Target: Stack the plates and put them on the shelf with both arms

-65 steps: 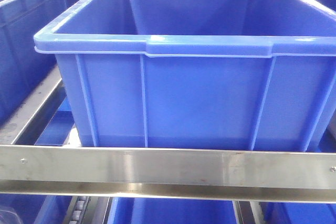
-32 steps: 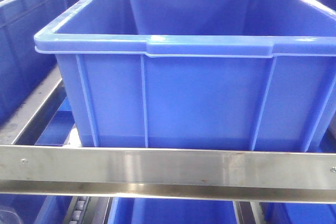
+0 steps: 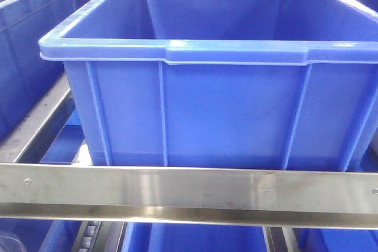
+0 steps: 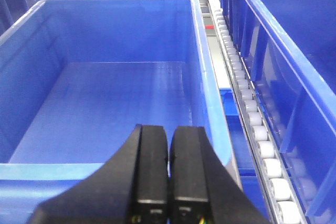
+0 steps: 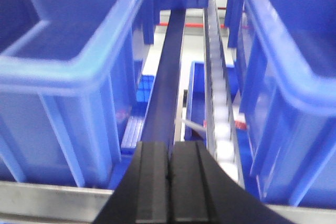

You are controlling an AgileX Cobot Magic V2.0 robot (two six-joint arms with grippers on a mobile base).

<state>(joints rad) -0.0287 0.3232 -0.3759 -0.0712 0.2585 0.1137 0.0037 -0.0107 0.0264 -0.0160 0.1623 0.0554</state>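
Left gripper (image 4: 167, 174) clenched, black fingers pressed flat together, nothing between them; hovering just above the near rim of the left crate (image 4: 113, 95). Right gripper (image 5: 169, 182) likewise clamped on nothing, pointed down the gap beside the roller track (image 5: 219, 114).

Plates: not visible in any view. Cannot tell where they are or whether stacked. Neither arm carrying one.

Shelf (image 3: 189, 188): steel front rail runs across just below the big centre crate (image 3: 207, 104), more crates on the level under it.

Risks, biggest first:
- Big centre crate sits right behind the front rail and fills most of the bay. Likely no flat bare shelf surface here, so a plate stack would probably have to go into a crate, over its rim. Low approach would clip the rim lip and tip the stack.
- Front rail: any arm dropping below the crate rim from outside hits steel first.
- Roller track right of the left crate: rollers would turn under a plate set on them, so stack could roll or slide.
- Gap between crates ahead of the right gripper: narrow, walls close both sides; little room for lateral swing.
- Glossy plates, two-arm carry: uneven lift between arms could slide the top one off.

Open room: inside of the left crate, floor bare, walls well apart. Above crate rims, free in the front view.
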